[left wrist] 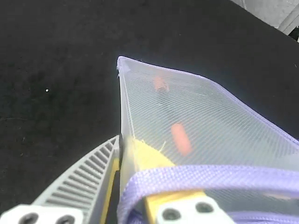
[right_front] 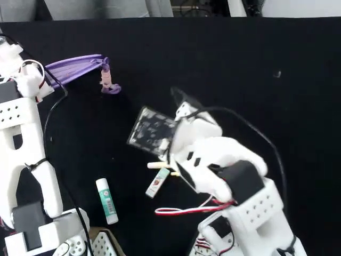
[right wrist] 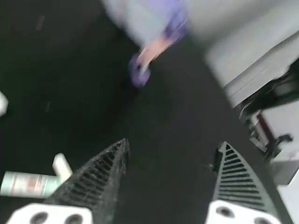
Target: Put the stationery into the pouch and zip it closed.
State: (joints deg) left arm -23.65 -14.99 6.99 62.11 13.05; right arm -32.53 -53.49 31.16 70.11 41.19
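The purple mesh pouch hangs tilted at the table's far left, with its pink and purple zipper charm dangling. My left gripper is shut on the pouch's edge. In the left wrist view the pouch shows orange shapes through the mesh, clamped by that gripper. My right gripper stands open mid-table, beside a black dotted card. Its wrist view shows the open gripper with nothing between the fingers and the charm beyond. A glue stick, a small labelled tube and a cream stick lie on the black cloth.
The black cloth covers the whole table. The right arm's white body and red cable hang over the near middle. The left arm's base fills the near left corner. Grey furniture stands beyond the table edge.
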